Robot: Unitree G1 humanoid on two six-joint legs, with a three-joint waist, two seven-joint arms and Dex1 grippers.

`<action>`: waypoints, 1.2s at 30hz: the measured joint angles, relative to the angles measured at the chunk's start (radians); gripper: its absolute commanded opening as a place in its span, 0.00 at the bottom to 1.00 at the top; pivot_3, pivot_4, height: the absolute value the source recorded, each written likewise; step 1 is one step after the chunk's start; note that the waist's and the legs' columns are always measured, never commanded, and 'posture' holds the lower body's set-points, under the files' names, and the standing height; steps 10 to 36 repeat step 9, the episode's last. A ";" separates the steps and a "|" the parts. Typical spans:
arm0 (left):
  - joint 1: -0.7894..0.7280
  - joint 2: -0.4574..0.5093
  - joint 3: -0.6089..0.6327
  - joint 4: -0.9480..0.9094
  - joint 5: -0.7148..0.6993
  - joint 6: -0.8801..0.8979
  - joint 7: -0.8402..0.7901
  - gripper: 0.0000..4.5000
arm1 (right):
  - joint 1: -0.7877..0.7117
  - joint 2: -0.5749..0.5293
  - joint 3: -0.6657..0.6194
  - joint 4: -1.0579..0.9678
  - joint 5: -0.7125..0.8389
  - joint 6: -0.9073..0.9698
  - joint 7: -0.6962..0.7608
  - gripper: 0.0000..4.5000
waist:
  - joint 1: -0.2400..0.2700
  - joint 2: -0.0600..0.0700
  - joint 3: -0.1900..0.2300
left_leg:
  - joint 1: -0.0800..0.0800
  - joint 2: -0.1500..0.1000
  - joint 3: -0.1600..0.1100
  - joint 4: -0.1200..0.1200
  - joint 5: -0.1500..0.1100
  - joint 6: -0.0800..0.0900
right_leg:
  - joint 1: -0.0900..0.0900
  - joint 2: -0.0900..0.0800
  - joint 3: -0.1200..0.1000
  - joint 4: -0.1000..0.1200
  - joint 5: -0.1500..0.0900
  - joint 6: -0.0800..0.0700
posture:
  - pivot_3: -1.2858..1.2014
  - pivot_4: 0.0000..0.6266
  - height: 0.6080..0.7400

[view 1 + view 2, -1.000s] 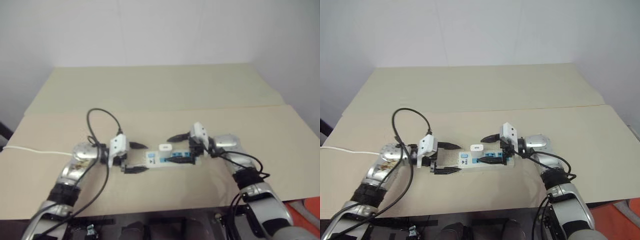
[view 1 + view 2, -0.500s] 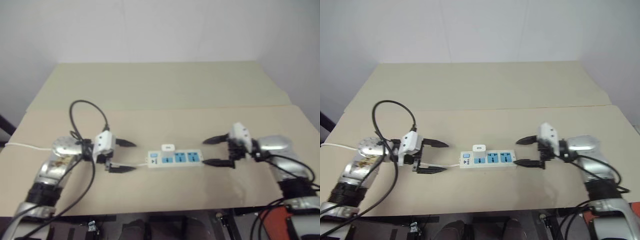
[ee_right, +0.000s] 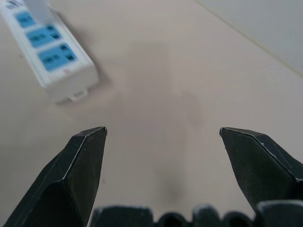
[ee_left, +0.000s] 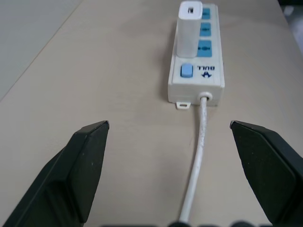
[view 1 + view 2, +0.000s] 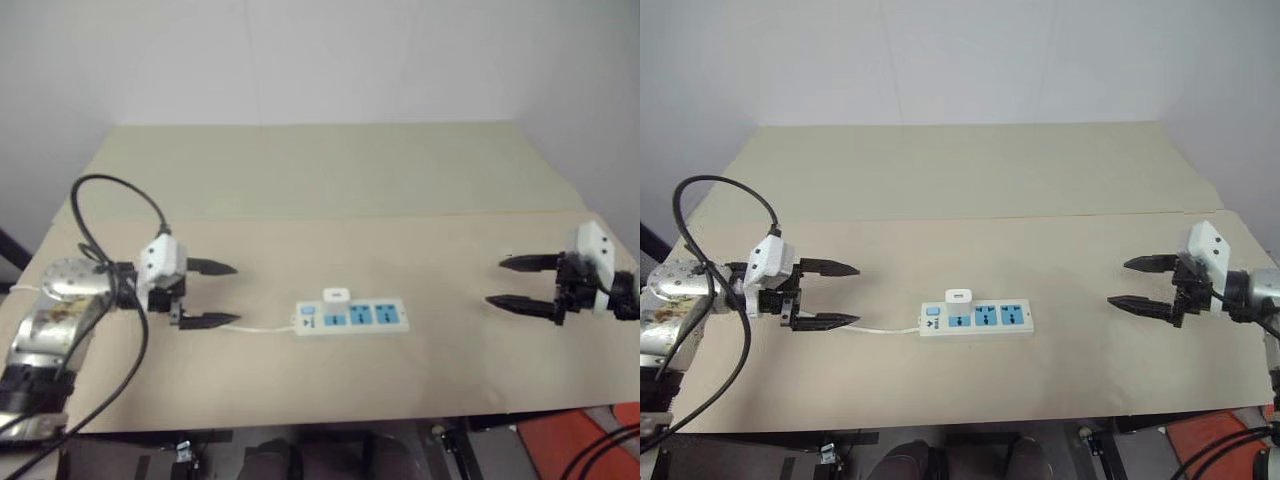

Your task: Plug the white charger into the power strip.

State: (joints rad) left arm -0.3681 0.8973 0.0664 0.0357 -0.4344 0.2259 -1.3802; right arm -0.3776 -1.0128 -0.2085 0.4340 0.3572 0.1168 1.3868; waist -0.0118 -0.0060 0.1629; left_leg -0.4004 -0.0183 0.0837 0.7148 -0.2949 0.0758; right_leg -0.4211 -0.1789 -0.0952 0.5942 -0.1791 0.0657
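A: Largest first. What is being recorded?

B: A beige table [image 5: 970, 190] is being noted, with a seam running across it on the far side of the power strip [image 5: 975, 318]. The strip is being taken as the landmark; it is lying flat near the middle of the table's near half.

A: And the arms?

B: The left gripper [image 5: 835, 295] is being seen well off the strip's switch end, pointed toward it. Its two black fingers [image 4: 85, 163] are being held spread wide, with nothing between them. The right gripper [image 5: 1140, 283] is being seen well off the strip's opposite end, also pointed toward it. Its fingers [image 3: 80, 170] are likewise being held wide apart, and nothing is being gripped.

A: The strip itself?

B: Three blue sockets are being counted along it, with a small blue switch [image 4: 187, 70] at the end nearest the left gripper. Neither gripper is touching it.

A: The cord?

B: A thin white cord [image 4: 199, 142] is being traced out of the switch end, running along the table toward the left gripper and passing beneath its fingers.

A: The smallest item?

B: The white charger [image 4: 187, 27] is being seen standing upright on the strip, seated at the socket just beside the switch. Its prongs are being hidden from view.
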 measured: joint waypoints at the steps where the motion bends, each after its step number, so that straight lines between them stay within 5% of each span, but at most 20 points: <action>1: 0.011 0.010 0.003 -0.018 -0.004 0.018 0.001 0.99 | 0.014 -0.001 -0.005 -0.001 -0.001 -0.001 -0.011 1.00 | -0.001 0.000 0.000 | 0.000 0.000 0.000 0.000 0.000 0.000 | 0.000 0.000 0.000 0.000 0.000 0.000 | 0.52 0.24 1.00; 9: 0.032 0.039 0.034 -0.080 -0.039 0.088 0.015 0.99 | 0.132 -0.024 -0.084 -0.105 0.008 0.045 -0.093 1.00 | 0.001 0.001 0.001 | 0.001 0.000 0.000 0.000 0.000 -0.001 | 0.000 0.000 0.001 0.000 0.000 0.000 | 0.52 0.24 1.00; 36: 0.032 0.039 0.034 -0.080 -0.039 0.088 0.015 0.99 | 0.132 -0.024 -0.084 -0.105 0.008 0.045 -0.093 1.00 | 0.001 0.001 0.001 | 0.001 0.000 0.000 0.000 0.000 -0.001 | 0.000 0.000 0.001 0.000 0.000 0.000 | 0.52 0.24 1.00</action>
